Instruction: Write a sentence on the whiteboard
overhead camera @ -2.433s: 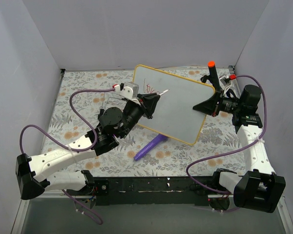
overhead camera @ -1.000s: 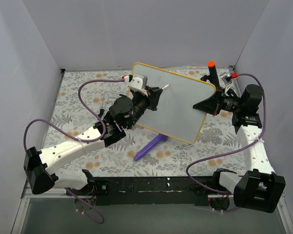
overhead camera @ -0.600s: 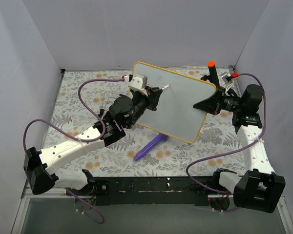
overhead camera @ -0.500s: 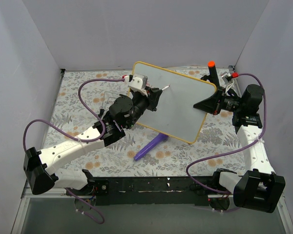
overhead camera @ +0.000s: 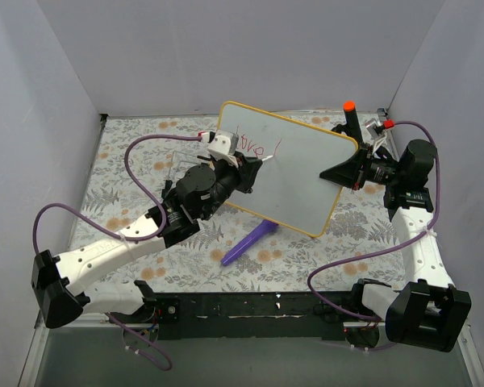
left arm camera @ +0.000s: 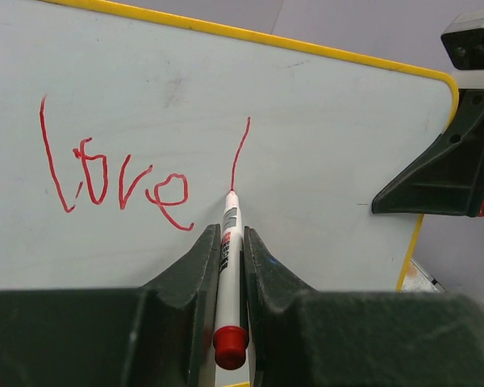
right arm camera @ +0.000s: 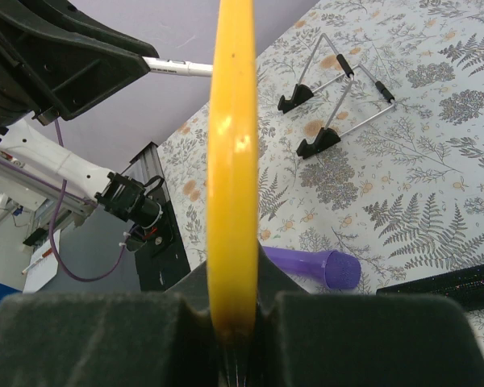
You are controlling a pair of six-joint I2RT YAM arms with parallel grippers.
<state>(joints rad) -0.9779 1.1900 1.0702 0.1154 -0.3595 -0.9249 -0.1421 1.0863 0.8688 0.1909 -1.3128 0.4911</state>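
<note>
Pressure must be light and even: left gripper (left arm camera: 228, 246), jaws closed on the marker (left arm camera: 230, 216), writes right of "love" in the sentence (left arm camera: 117, 181), mid-left of its wrist view; right gripper (overhead camera: 340, 172) clamps the right edge of the tilted whiteboard (overhead camera: 306, 181).

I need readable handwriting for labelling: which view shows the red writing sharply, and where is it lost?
Left wrist: red writing sharp, evenly lit. Top external: tiny, barely legible. Right wrist: whiteboard edge-on, its frame close-up with a glare spot; no writing visible.
</note>
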